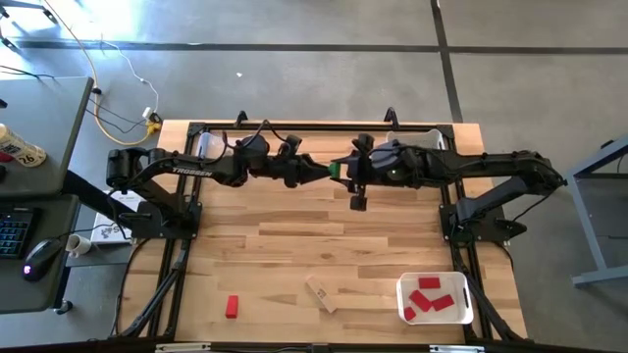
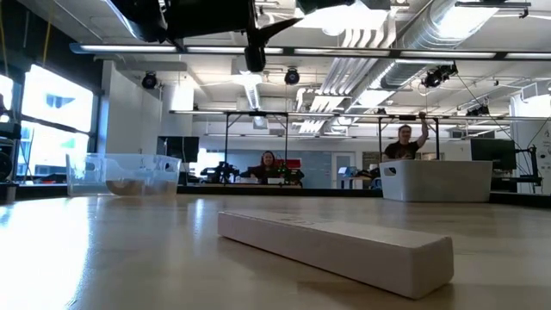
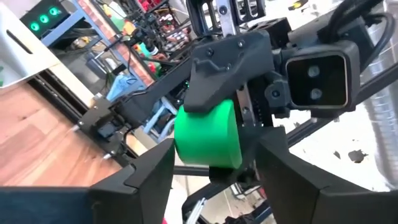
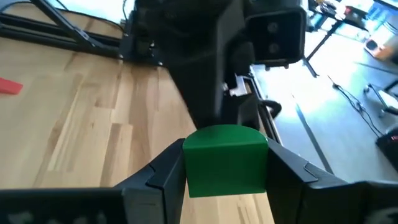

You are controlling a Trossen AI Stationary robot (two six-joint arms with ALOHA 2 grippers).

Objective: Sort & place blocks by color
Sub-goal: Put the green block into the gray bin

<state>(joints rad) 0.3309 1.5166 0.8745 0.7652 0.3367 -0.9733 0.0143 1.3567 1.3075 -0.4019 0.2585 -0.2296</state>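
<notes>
**Green block changes hands above the desk**

From above, the two arms meet over the far middle of the desk [image 1: 294,245], the left hand [image 1: 319,169] and right hand [image 1: 345,169] tip to tip with a green block [image 1: 335,169] between them. It looks like a handover in mid-air, probably so the block can reach a bin on the other arm's side. Well away from both hands, toward the near edge, lie a red block [image 1: 232,307] and a tan bar [image 1: 321,293], both unsorted, while a white tray [image 1: 465,316] of red blocks [image 1: 428,297] sits at the near right corner.

The level view shows none of the handover; only dark arm parts hang at the top. It does give the tan bar [image 2: 336,250] close up, a clear bin [image 2: 125,174] and a white tub [image 2: 435,181] on the far side, and people seated beyond.

The left wrist view shows the green block [image 3: 208,134] sitting in the gap between the left hand's fingers [image 3: 149,174], which stand apart and clear of it, with the right arm's black hand clamped on it from behind.

The right wrist view confirms that: the right hand's fingers [image 4: 158,171] press the green block [image 4: 225,160] on both sides. The red block [image 4: 9,86] shows far off.
</notes>
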